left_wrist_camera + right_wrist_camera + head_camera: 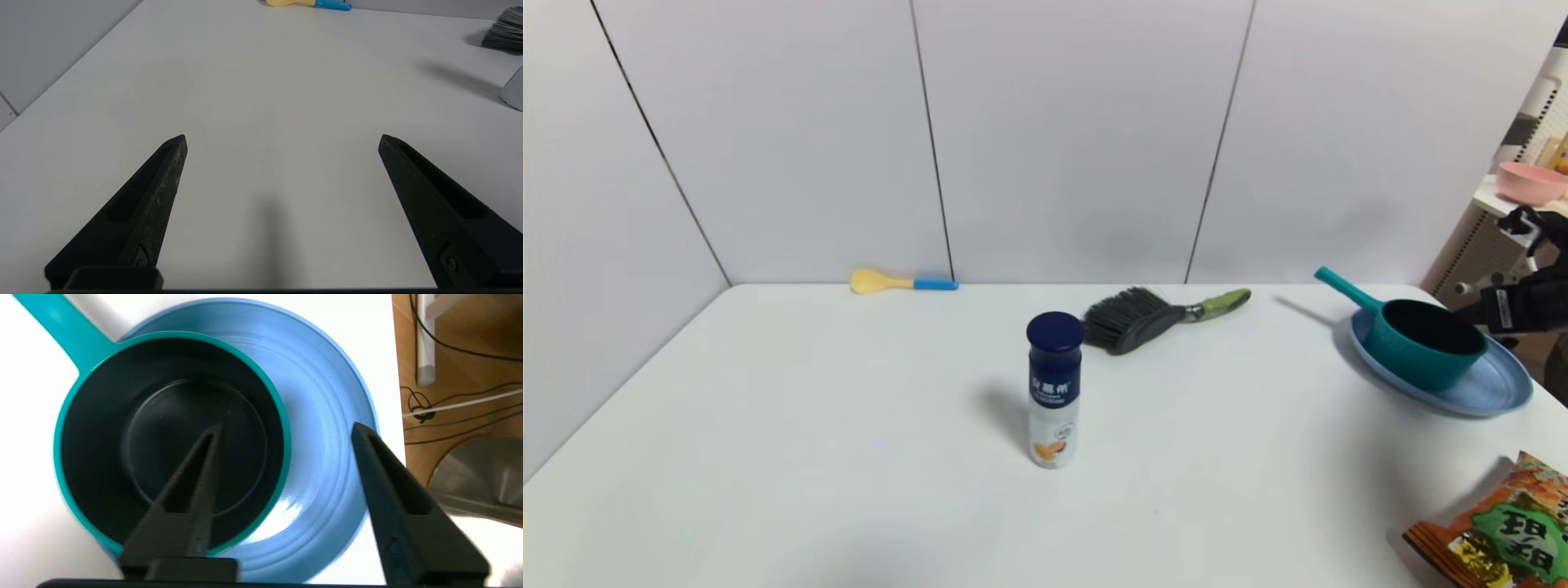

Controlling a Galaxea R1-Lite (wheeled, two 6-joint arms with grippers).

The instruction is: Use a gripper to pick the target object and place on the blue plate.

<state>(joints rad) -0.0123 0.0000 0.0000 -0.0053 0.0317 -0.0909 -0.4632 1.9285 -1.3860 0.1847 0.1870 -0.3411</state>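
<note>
White table [849, 457], grey panel wall behind. One saucepan [1425, 341] on one plate [1494, 385], frame right. Right gripper [286, 430] spread, empty, above pan rim. Left gripper [282, 136] spread over bare table. One bottle [1054, 390], one brush [1147, 317], one spoon [900, 282].

White table [849, 457], pale panelled walls [1078, 131] with dark seams, shelf [1490, 196] at far right, wooden floor [449, 392]

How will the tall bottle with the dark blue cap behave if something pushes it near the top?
The bottle stands upright, tall and narrow on a small base, so it would probably tip rather than slide. Being round, it could then roll across the table.
</note>
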